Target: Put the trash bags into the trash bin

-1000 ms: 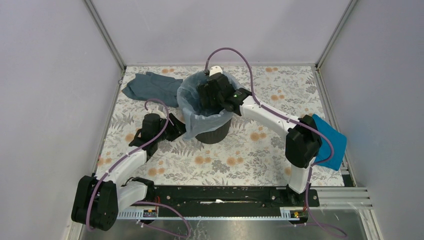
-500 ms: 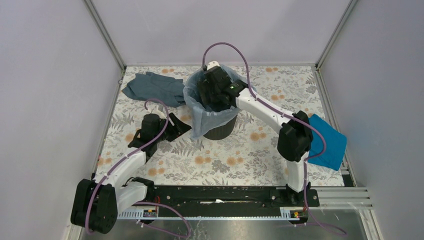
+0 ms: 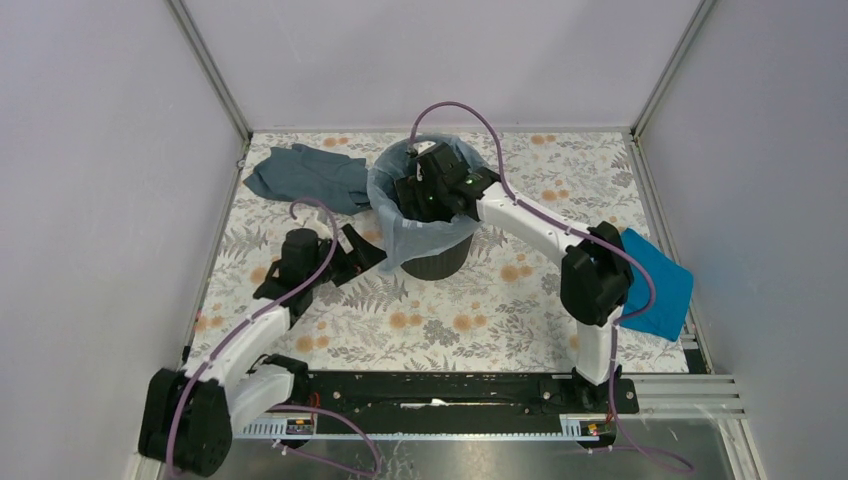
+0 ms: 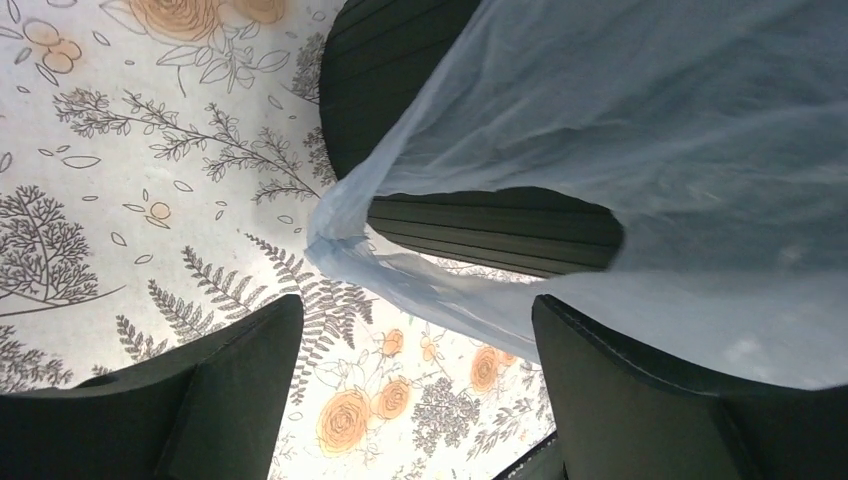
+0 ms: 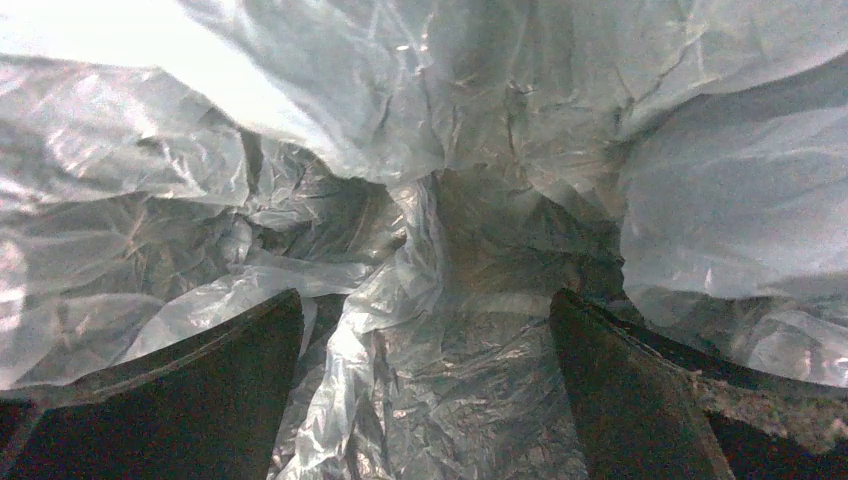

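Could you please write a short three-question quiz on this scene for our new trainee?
1. True or false: the right end effector is inside the bag that lines the bin.
2. What lies at the far left corner of the table? A) a dark cloth B) a bottle C) a sponge
3. Fill in: the left end effector is ___.
Key: 1 true; 2 A; 3 open.

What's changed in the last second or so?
The right tool dipped lower into the trash bag lining the trash bin; the left tool edged towards the bag's hanging flap. Both tools are open. The grey cloth and blue folded piece haven't moved.
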